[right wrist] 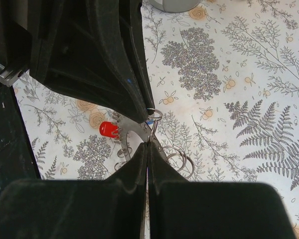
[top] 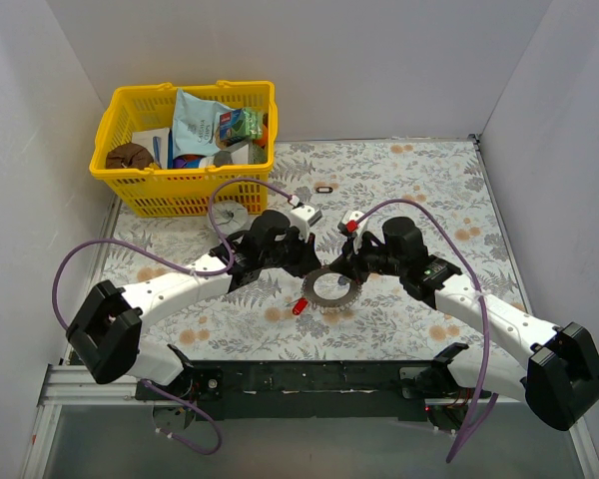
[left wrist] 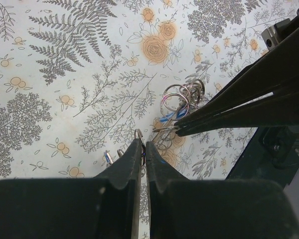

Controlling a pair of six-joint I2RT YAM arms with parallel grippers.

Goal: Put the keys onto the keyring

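The left gripper (left wrist: 142, 146) and right gripper (right wrist: 148, 145) meet tip to tip, each pinched tight on a small wire loop (right wrist: 154, 114) with a blue key (left wrist: 167, 118) between them. Both are just over the toothed keyring (top: 314, 291) mid-table, with a red key (top: 299, 306) beside it.

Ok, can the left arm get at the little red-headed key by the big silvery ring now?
Probably not yet. The small red-headed key hangs uncovered beside the large serrated silvery ring, near the left tool, but that tool is shut on a small wire loop.
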